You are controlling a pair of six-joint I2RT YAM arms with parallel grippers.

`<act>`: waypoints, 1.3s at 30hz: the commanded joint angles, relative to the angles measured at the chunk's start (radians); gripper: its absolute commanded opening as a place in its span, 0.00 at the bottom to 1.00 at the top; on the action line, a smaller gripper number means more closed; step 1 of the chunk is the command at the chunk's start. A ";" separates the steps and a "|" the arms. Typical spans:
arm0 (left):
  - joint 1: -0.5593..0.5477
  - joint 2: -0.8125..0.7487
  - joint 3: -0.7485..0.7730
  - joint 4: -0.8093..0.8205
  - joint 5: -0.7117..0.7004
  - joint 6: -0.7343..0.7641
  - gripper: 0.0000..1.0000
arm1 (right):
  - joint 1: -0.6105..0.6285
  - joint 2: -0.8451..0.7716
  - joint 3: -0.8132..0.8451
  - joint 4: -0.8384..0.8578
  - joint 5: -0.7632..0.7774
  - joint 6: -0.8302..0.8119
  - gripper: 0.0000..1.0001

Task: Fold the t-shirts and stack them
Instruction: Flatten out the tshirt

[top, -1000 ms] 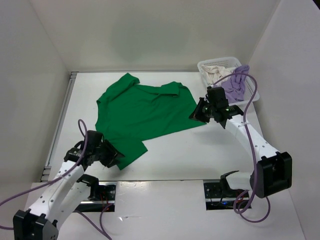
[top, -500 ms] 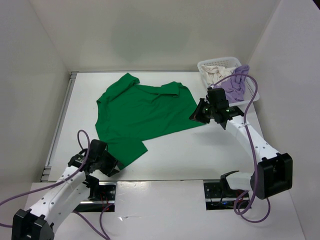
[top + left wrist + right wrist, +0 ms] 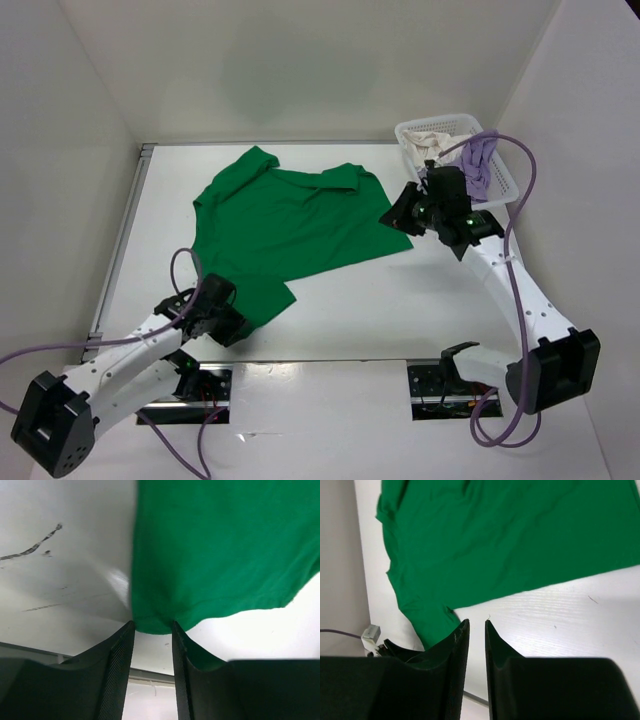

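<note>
three shirts show. the green shirt [image 3: 290, 225] lies spread flat on the table [image 3: 400, 310]. the lavender shirt [image 3: 478, 165] hangs over the rim of the basket [image 3: 415, 128] at the far right, and the cream shirt [image 3: 430, 145] lies bunched inside it. the left gripper [image 3: 152, 628] sits low at the green shirt's near-left corner, jaws parted with the hem just at their mouth; it seems unclamped, though the wrist view is tight. the right gripper [image 3: 476, 622] hovers at the shirt's right edge, fingers slightly apart, holding nothing.
</note>
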 commanded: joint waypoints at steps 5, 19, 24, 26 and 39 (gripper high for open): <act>-0.019 -0.063 0.024 0.024 -0.057 -0.038 0.37 | -0.022 -0.072 0.091 -0.042 0.031 -0.019 0.25; -0.019 -0.144 -0.004 0.024 -0.050 -0.038 0.00 | -0.081 0.019 -0.107 0.057 0.022 0.025 0.40; -0.019 -0.120 -0.004 -0.022 -0.016 -0.015 0.37 | -0.081 -0.001 -0.107 0.047 0.022 0.025 0.41; -0.019 -0.150 -0.004 -0.031 -0.016 -0.044 0.46 | -0.081 -0.035 -0.119 0.047 0.022 0.025 0.41; -0.019 -0.201 -0.024 -0.007 -0.045 -0.134 0.58 | -0.081 -0.081 -0.176 0.038 -0.007 0.005 0.43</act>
